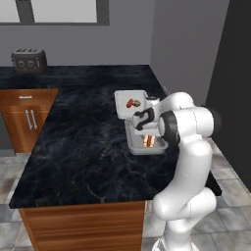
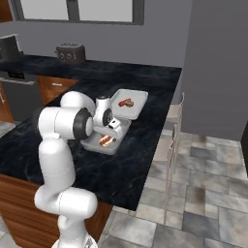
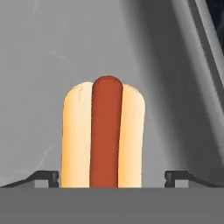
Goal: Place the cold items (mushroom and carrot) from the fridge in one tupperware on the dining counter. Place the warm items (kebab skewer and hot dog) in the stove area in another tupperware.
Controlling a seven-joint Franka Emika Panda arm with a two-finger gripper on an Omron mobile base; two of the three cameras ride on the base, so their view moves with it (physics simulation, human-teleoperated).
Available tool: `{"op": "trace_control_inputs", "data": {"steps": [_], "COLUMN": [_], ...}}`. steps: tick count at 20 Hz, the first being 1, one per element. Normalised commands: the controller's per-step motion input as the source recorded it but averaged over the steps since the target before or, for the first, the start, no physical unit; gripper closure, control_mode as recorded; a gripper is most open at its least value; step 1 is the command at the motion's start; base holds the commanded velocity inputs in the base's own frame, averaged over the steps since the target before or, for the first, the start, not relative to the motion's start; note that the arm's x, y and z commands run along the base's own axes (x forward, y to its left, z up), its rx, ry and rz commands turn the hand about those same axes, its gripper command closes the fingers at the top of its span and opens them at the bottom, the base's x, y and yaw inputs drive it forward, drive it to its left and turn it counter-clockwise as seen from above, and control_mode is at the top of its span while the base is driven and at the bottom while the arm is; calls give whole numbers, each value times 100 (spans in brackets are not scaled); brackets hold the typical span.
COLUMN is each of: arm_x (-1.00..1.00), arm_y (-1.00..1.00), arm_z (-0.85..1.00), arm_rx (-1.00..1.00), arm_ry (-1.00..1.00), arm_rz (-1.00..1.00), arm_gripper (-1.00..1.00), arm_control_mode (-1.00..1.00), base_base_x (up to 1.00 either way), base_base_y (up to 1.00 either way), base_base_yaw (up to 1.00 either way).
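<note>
Lying flat in the nearer tupperware (image 3: 39, 65) by the dining counter's (image 1: 78, 147) right edge, the hot dog (image 3: 103, 135) runs lengthwise between the gripper's (image 3: 112, 177) widely spread fingers, which stand clear of its bun.

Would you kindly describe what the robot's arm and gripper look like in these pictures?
The arm is glossy white, made of thick rounded segments, with dark grey round caps at its joints. The hand at its end is white with dark patches. The gripper has two small dark fingertips with squared ends. No cables or markings can be made out.
</note>
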Motion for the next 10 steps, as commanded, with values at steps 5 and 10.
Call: {"op": "trace_control_inputs", "data": {"steps": [5, 10], "arm_x": [-53, -77], "arm_y": [0, 13], "arm_z": [66, 86], "arm_rx": [-1, 0], "arm_ry": [-17, -22], "arm_rz": [-1, 0], "arm_gripper": [-100, -100], "arm_control_mode": [-100, -100], "base_base_x": [0, 0], "base_base_y": [0, 0], "base_base_yaw": [0, 0]}}
